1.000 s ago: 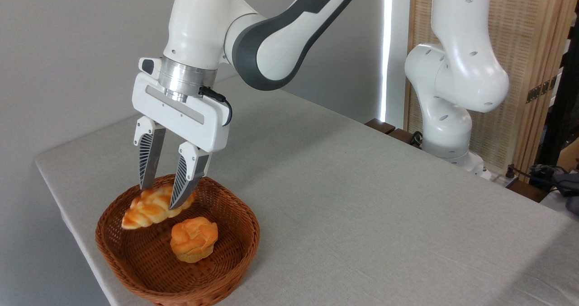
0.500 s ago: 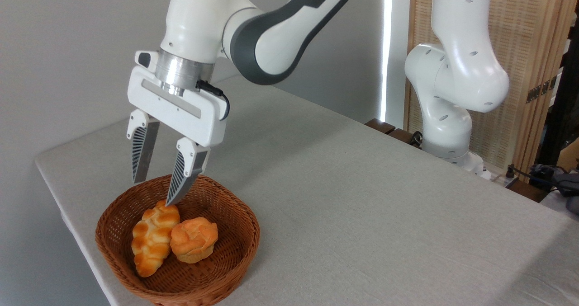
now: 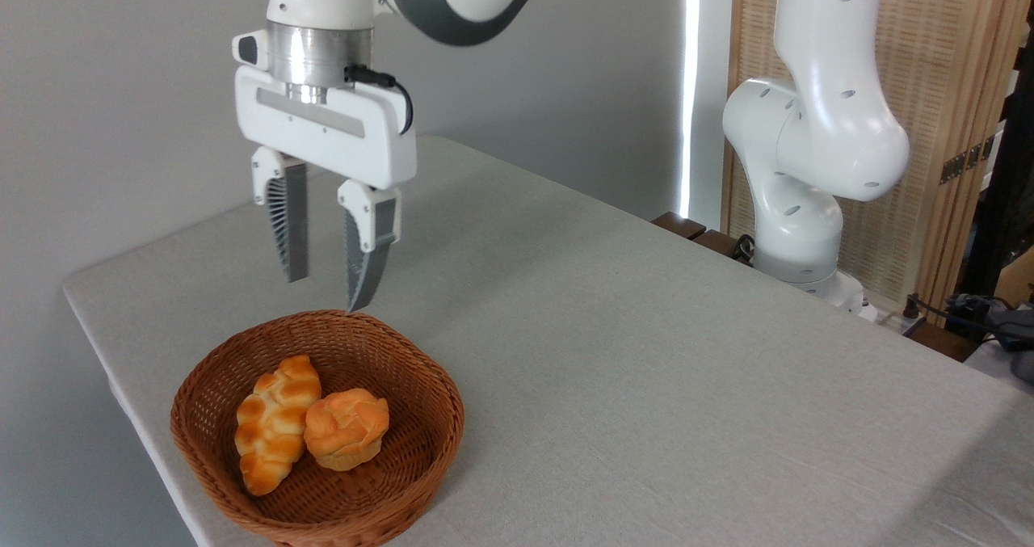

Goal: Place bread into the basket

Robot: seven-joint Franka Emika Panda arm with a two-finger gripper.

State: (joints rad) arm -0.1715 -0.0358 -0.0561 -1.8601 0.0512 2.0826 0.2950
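The braided golden bread (image 3: 273, 424) lies inside the brown wicker basket (image 3: 416, 458), left of centre, its side touching a round knotted bun (image 3: 346, 427). The basket stands near the table's front left corner. My gripper (image 3: 327, 292) hangs in the air above the basket's far rim, fingers pointing down. It is open and nothing is between the fingers.
The grey cloth-covered table (image 3: 630, 369) stretches to the right of the basket. Its left edge runs close beside the basket. The arm's white base (image 3: 796, 208) stands at the far right edge, in front of a wooden slatted screen (image 3: 929, 94).
One second ago the gripper held the bread over the basket. It let go, the loaf dropped in beside the bun, and the gripper has risen clear of the rim.
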